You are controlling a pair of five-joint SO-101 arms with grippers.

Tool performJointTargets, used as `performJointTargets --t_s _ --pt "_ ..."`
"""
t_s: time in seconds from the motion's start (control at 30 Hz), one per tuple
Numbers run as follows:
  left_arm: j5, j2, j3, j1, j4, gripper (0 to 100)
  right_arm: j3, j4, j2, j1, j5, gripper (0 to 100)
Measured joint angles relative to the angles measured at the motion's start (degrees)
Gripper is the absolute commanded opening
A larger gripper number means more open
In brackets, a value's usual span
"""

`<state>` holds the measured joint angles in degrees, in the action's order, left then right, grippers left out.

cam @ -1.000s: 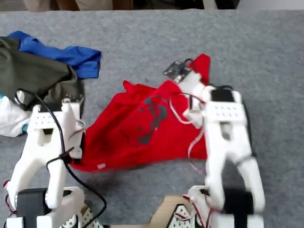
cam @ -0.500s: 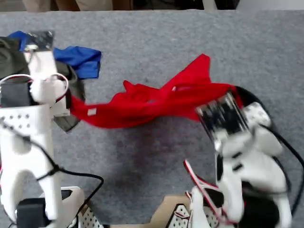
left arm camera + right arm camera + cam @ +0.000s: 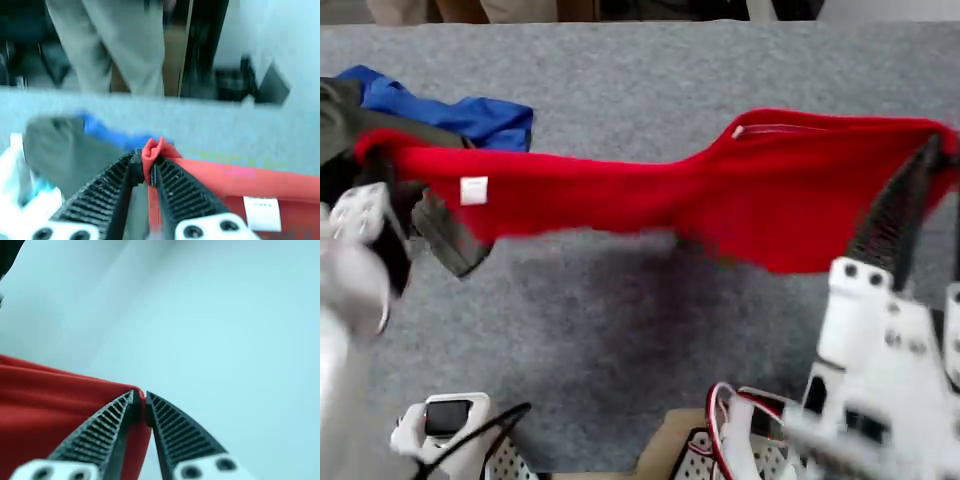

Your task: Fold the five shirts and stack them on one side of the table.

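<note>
Holding red shirt (image 3: 720,190) taut above grey table (image 3: 620,340), with left gripper (image 3: 146,159) clamped on its nine o'clock end, right gripper (image 3: 141,396) on its three o'clock end.

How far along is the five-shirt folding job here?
Done: no folded shirt shows on the table. In hand: the red shirt, stretched between the left gripper and right gripper, each shut on an edge. Left: folding it, plus the crumpled blue shirt, olive shirt and white shirt.
</note>
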<state>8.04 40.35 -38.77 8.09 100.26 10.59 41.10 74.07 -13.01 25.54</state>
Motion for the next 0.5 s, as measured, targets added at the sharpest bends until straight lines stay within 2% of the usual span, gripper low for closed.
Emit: performJointTargets --t_s 0.17,0.27,0.5 --pt "0.0 2.4 -7.5 0.0 0.0 2 -0.5 -13.3 0.0 0.0 0.0 0.5" --pt "0.0 3.3 -7.8 0.0 0.0 2 -0.6 -18.4 0.4 0.0 0.0 0.5" --pt "0.0 6.1 -6.8 0.0 0.0 2 -8.8 -17.8 0.5 0.0 0.0 0.5"
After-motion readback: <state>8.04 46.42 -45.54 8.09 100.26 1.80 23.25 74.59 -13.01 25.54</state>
